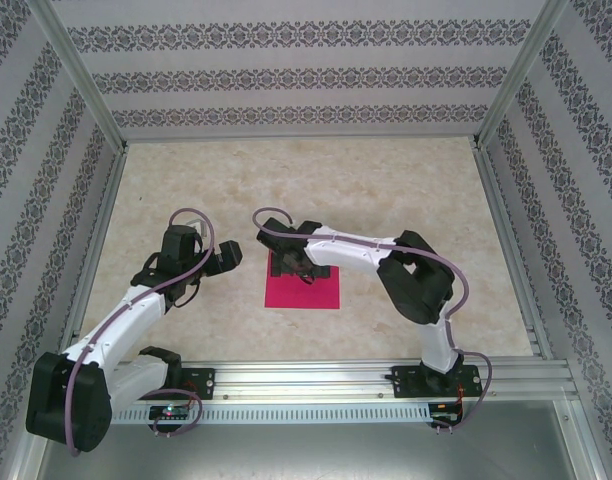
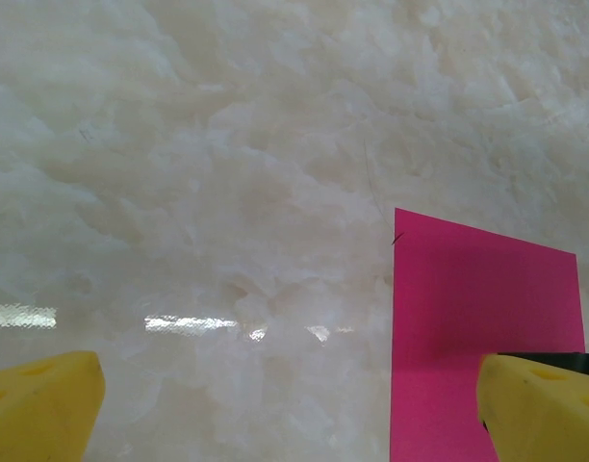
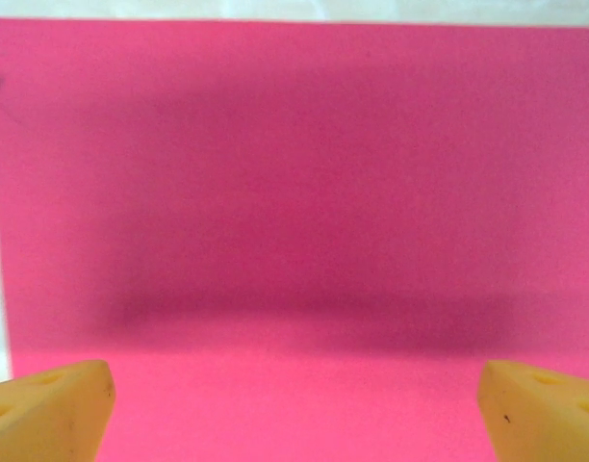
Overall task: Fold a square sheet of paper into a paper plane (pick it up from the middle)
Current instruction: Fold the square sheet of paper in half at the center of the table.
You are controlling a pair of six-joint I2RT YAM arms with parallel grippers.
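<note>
two arms stand bolted to the metal rail [image 1: 326, 378] at the near edge, and both reach inward over the marble-patterned table [image 1: 406, 180]. one square sheet of paper [image 1: 316, 295], magenta-pink, flat and unfolded, lies near the middle of the table, between the two arms. the left gripper [image 1: 224, 260] hangs just beside the sheet's left edge, its jaws spread wide with nothing between them. in its wrist view its two yellow pads [image 2: 44, 399] frame bare table, with a corner of the sheet by the pad on the right of that view. the right gripper [image 1: 291, 262] hangs over the far left part of the sheet, jaws likewise spread wide and holding nothing. its wrist view has both its pads low over the pink surface; whether they touch it cannot be told. beyond the table, three patterned walls [image 1: 286, 75] close the cell.
</note>
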